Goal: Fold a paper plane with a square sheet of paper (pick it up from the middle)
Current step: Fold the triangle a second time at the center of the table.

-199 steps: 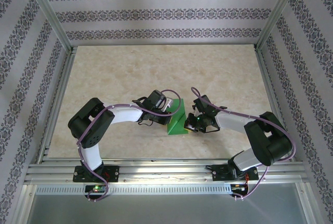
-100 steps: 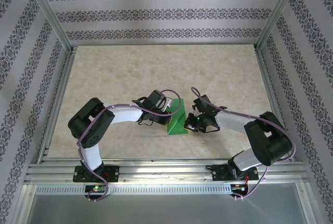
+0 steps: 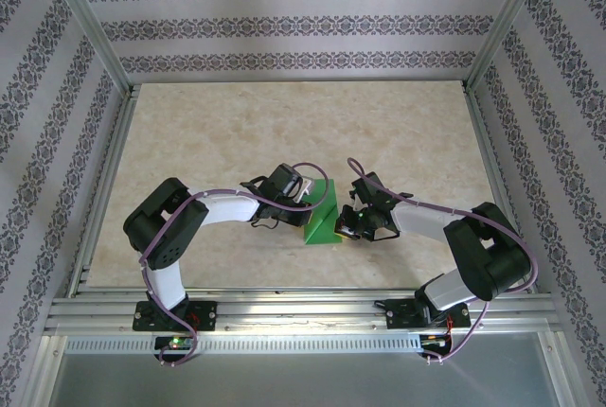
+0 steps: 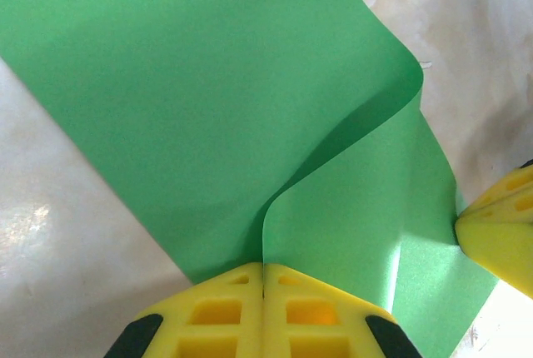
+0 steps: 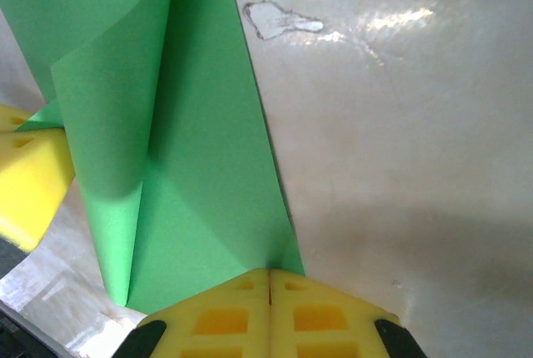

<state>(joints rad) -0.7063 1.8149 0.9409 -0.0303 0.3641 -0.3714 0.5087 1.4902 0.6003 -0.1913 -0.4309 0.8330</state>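
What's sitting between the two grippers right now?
The green sheet of paper, bent over; the top view shows it spanning the left gripper and right gripper, both shut on it.

Bright light, glare on table [image 5: 400,18]

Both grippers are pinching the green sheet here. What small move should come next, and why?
Probably let go with the right gripper and move it left onto the fold while the left one holds still, to flatten the bend into a crease. The left gripper and the right gripper are each shut on an edge of the square sheet of paper, which curves over between them in a soft, rounded fold, not yet sharp.
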